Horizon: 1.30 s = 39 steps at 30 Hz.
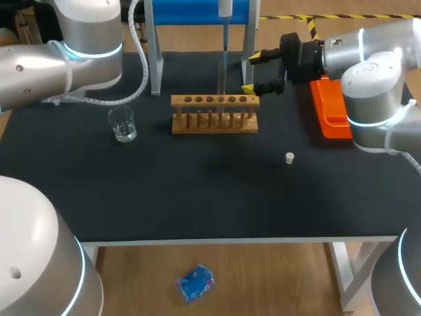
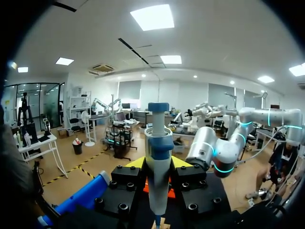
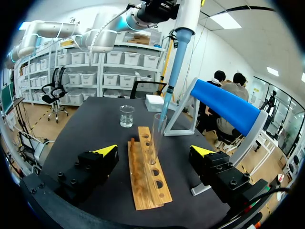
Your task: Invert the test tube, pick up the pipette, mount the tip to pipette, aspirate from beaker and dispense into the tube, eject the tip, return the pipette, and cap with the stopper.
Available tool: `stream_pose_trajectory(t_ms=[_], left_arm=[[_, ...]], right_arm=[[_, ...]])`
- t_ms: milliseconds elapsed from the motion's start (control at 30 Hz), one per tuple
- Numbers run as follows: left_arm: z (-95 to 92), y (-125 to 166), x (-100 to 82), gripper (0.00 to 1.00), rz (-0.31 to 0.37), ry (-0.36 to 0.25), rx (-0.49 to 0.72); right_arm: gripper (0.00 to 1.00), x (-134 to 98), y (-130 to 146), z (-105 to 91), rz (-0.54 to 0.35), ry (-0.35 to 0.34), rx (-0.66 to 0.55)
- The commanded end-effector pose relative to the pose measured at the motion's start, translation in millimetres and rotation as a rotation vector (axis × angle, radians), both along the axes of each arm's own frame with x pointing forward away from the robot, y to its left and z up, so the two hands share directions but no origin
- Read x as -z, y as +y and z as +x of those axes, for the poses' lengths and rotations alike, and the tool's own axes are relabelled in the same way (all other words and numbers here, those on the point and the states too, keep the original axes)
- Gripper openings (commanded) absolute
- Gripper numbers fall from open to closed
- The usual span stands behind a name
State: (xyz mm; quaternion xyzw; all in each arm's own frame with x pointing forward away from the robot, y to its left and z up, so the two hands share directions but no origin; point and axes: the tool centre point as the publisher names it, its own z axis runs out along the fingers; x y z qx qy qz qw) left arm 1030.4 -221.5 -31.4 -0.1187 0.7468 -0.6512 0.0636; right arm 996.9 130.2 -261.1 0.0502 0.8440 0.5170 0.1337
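Between the closed fingers of the left gripper (image 2: 157, 164) the pipette (image 2: 157, 138) is clamped upright, its tip at the mouth of the test tube (image 1: 222, 82) in the rack (image 1: 214, 113). Dispensing looks due, best done with the tip centred and clear of the glass. The right gripper (image 3: 155, 150) is spread wide beside the rack, empty.

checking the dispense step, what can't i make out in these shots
- Liquid level in the test tube: glass too thin and clear, all views.
- Left gripper: head view's edge cuts it off; only the pipette shows.
- Tip end: left wrist view's edge cuts it off.
- Beaker contents: too small, head view.
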Motion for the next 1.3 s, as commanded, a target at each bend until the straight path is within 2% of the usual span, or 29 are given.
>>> stream_pose_trajectory(t_ms=[33, 167, 1300], left_arm=[[-1.9, -1.1, 4.3, 0.00, -0.008, -0.003, -0.008], [-2.7, 0.4, 6.2, 0.00, 0.022, 0.003, -0.013], [-0.6, 1.3, 21.3, 0.00, 0.000, 0.014, -0.021]], right_arm=[[1.00, -0.1, -0.1, -0.7, -0.002, 0.000, 0.001], [1.00, -0.1, -0.1, -0.7, -0.002, 0.000, 0.001], [1.00, -0.1, -0.1, -0.7, -0.002, 0.000, 0.001]])
